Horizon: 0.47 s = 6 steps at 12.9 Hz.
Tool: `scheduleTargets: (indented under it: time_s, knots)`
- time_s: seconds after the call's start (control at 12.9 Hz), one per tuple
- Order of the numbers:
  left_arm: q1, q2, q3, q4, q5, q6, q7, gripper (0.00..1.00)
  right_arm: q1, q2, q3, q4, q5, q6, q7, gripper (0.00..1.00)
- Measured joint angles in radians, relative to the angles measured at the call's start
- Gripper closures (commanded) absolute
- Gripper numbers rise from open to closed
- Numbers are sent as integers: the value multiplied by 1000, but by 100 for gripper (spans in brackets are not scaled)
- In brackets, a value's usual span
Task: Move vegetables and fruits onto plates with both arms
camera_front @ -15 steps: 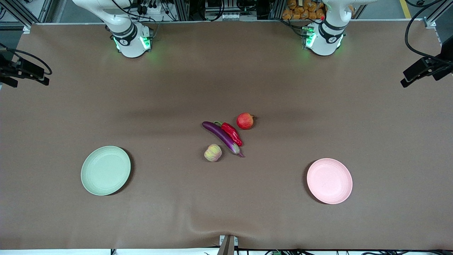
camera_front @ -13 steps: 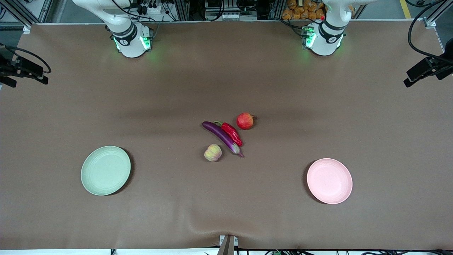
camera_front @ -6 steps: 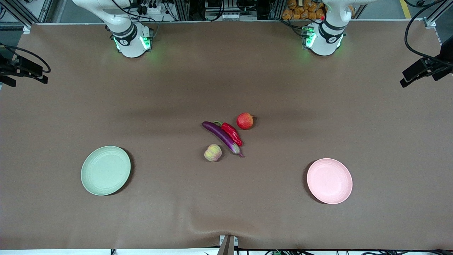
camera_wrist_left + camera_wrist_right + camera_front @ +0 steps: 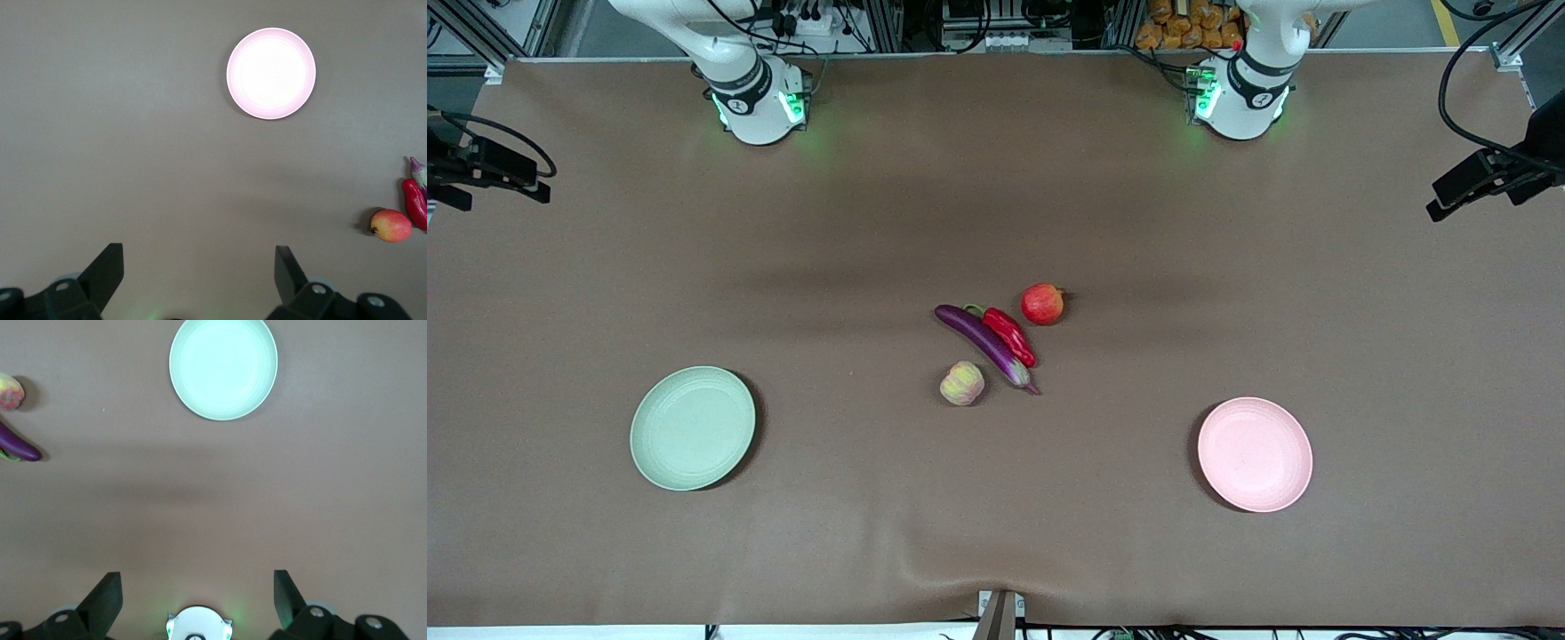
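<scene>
The purple eggplant point(image 4: 983, 342) and red chili point(image 4: 1011, 336) lie side by side at the table's middle. The red pomegranate-like fruit point(image 4: 1042, 304) sits just farther from the front camera, the yellowish-pink ribbed fruit point(image 4: 962, 383) just nearer. The green plate point(image 4: 692, 428) lies toward the right arm's end, the pink plate point(image 4: 1255, 454) toward the left arm's end; both are bare. My left gripper point(image 4: 200, 267) is open and empty, high over bare cloth between its base and the pink plate point(image 4: 271, 73). My right gripper point(image 4: 198, 587) is open and empty, high over its base, with the green plate point(image 4: 223, 369) in view.
Brown cloth covers the table point(image 4: 996, 533). The arm bases point(image 4: 758, 102) point(image 4: 1240, 98) stand at the edge farthest from the front camera. The right wrist view shows the right base point(image 4: 198, 625) under the gripper. Wide bare cloth surrounds the produce and plates.
Both raised hands have shifted slightly at the edges of the front view. The produce and plates have not moved.
</scene>
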Motion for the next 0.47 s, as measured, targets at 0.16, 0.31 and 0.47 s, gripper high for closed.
scheduleTargets:
  time_s: [0.16,0.31,0.47]
  knots:
    - [-1,0,-1,-2,0,0,0,0,-10,0,-3,-5,0,-16,0,0]
    - [-3,3,-5,-11,0,-1,0,0,-19,1,-6,-6,0,-18,0,0]
    - [-5,22,-27,-19,0,0,-1,0,-20,3,-6,-6,0,-18,0,0]
